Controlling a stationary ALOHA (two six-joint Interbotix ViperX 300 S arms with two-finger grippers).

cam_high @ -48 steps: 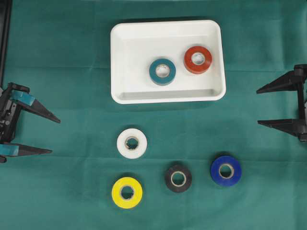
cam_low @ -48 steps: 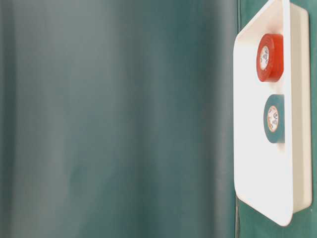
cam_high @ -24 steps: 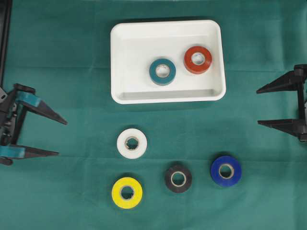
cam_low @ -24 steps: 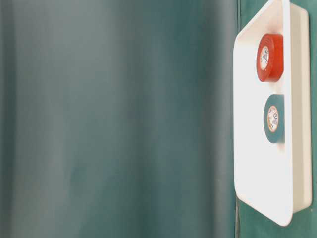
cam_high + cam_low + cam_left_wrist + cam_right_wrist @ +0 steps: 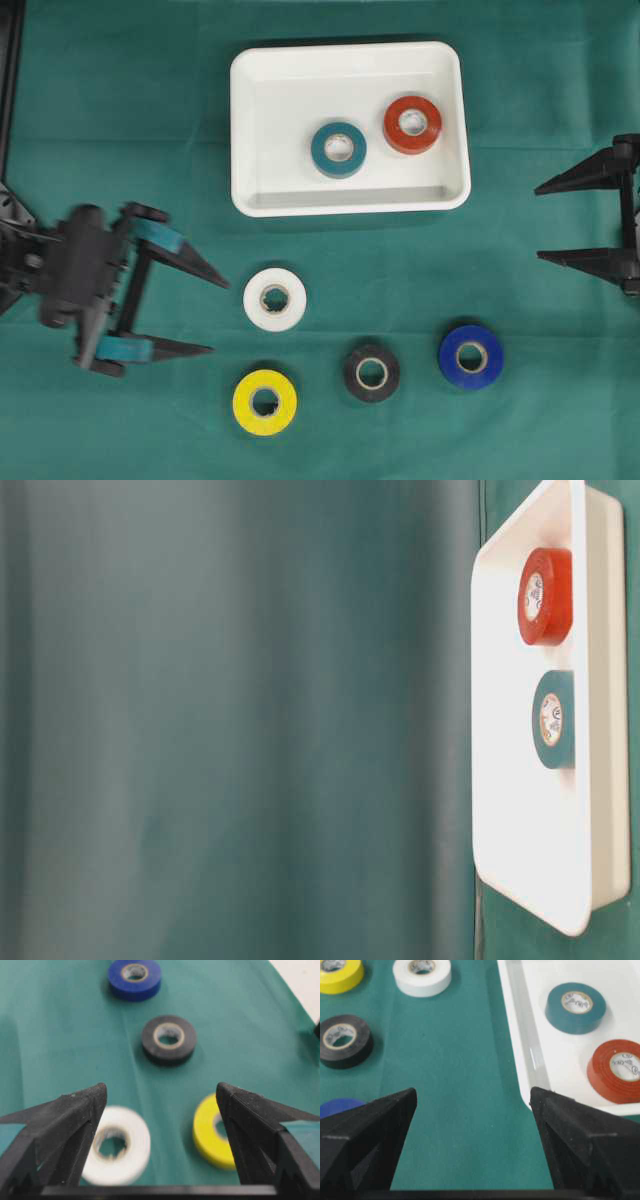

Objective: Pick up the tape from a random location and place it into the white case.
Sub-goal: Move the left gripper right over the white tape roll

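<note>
Both grippers released, empty: left gripper (image 5: 213,317) jaws spread, white tape (image 5: 275,299) just ahead between yellow tape (image 5: 265,402) side; right gripper (image 5: 537,222) wide too.

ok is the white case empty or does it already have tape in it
Not empty. The white case holds two rolls lying flat: a teal tape and a red tape.

Bright even light is falling from above, soft shadows only. Left wrist pic is blurring the white tape (image 5: 116,1145); table-level view is showing a fuzzy green haze.
</note>
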